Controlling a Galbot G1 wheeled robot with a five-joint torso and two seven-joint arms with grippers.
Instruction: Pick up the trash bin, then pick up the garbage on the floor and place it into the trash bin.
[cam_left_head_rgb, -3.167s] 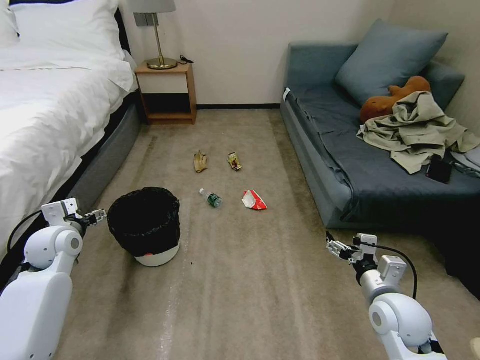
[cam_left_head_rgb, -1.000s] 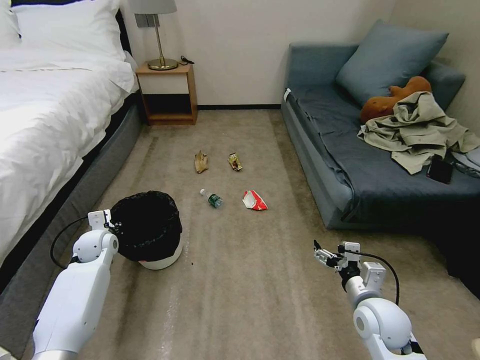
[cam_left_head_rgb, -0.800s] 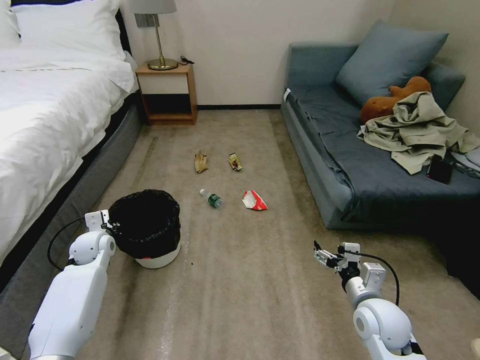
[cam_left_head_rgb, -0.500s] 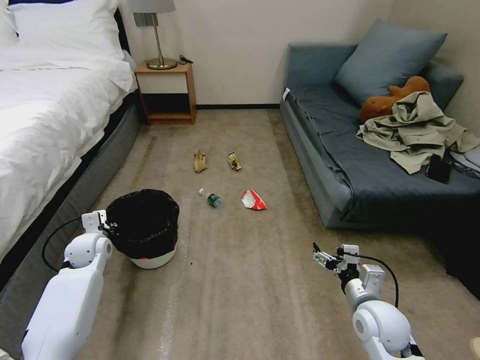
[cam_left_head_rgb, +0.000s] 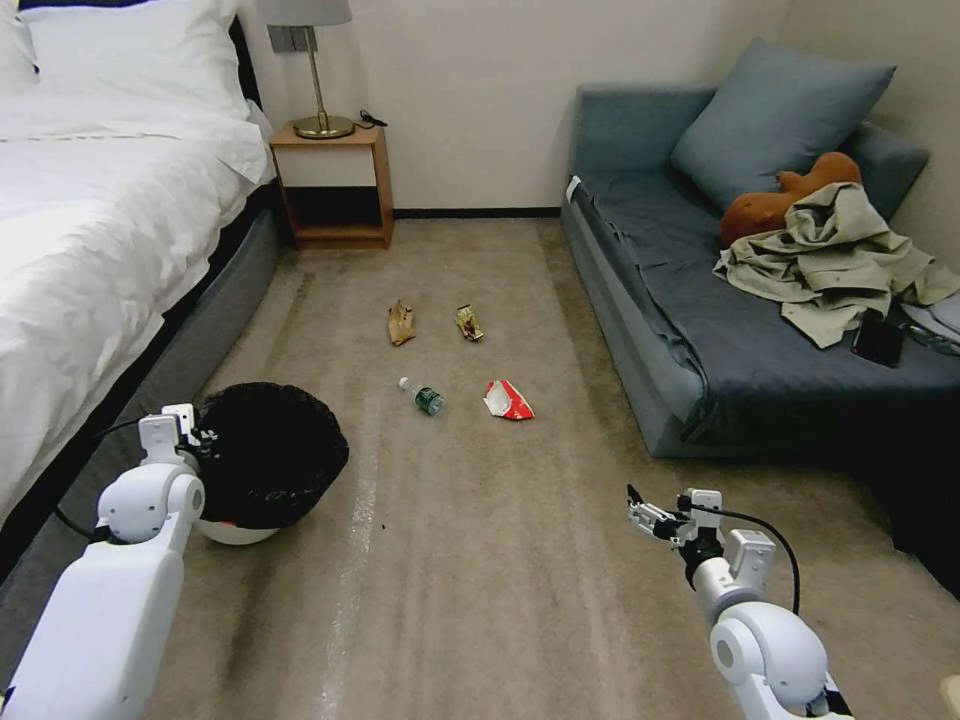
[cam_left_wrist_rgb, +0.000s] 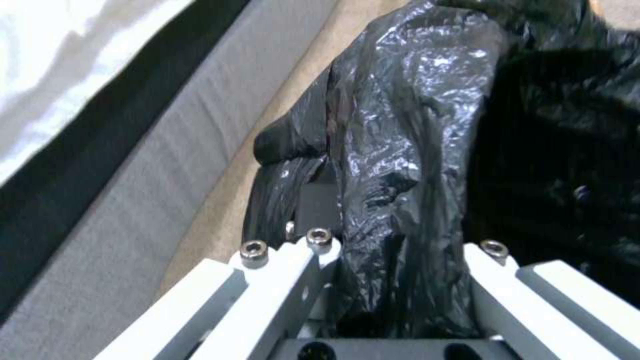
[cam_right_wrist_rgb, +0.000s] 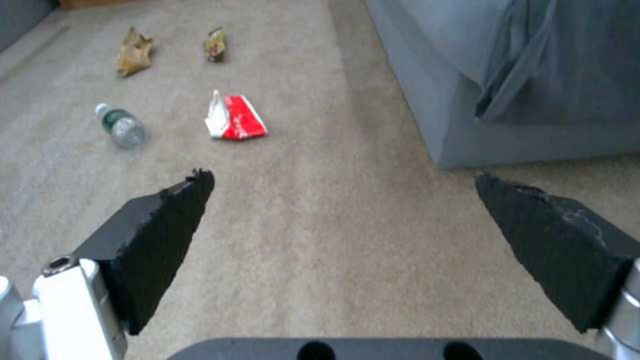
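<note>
At the lower left of the frame, the left gripper (cam_left_head_rgb: 205, 438) pinches the rim of the tilted trash bin (cam_left_head_rgb: 268, 465). The right gripper (cam_left_head_rgb: 640, 516) hangs spread at the lower right, and the garbage (cam_left_head_rgb: 428, 400) lies on the floor at the centre.

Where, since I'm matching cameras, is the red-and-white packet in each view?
Head view: red-and-white packet on the carpet, between the bottle and the sofa.
Right wrist view: beyond the open right gripper, bottle beside it.
Left wrist view: left gripper clamps the trash bin bag rim.
Shared landmark: the bottle, in head and right wrist views.
</note>
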